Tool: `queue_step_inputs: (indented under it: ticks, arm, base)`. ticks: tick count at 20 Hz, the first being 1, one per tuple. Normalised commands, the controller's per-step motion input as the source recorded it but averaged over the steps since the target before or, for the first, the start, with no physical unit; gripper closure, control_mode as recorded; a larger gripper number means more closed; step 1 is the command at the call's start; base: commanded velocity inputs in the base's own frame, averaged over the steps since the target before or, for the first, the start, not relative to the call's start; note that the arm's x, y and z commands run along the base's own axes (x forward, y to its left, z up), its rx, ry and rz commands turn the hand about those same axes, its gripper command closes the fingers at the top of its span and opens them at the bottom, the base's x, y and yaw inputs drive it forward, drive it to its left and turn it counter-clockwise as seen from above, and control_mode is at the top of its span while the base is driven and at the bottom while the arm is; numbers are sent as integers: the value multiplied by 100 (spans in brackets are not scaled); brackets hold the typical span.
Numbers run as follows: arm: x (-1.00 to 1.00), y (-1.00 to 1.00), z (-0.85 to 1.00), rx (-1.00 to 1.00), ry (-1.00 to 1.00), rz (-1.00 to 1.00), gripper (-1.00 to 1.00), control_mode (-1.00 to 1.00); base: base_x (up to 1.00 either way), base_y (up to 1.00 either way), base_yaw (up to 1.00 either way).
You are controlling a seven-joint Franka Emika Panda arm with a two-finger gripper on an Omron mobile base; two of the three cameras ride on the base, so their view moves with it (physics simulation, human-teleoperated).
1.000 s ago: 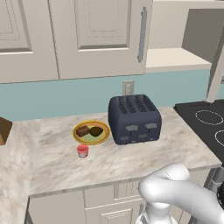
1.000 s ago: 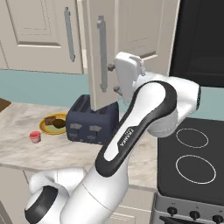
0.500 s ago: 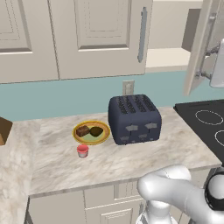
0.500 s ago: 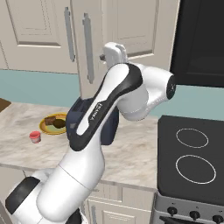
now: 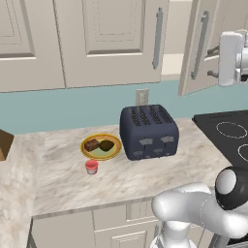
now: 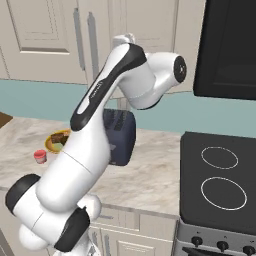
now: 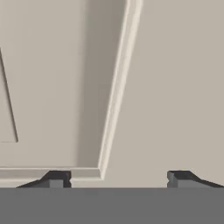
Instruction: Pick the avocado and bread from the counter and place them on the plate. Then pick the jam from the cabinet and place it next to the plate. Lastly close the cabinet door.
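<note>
Hand view puts the fingers spread wide, empty, right against the door panel at upper right, part-open, its hinge edge toward the cabinet.

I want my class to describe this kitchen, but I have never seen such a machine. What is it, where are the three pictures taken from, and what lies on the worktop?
It is a white robot arm in a rendered kitchen. Two cameras ride behind it, left and right; the third looks along its pincer, which holds nothing and faces the cabinet door. On the counter stand a toaster, a plate carrying the bread and avocado, and the jam beside it.
</note>
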Motion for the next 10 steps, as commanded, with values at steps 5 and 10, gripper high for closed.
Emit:
queue_step_inputs:
  ticks: [5, 10]
  arm:
    - [91, 0, 0, 0, 12, -6, -100, -100]
    - [73, 0, 0, 0, 4, -7, -100, -100]
  base:
    - [0, 0, 0]
    - [0, 0, 0]
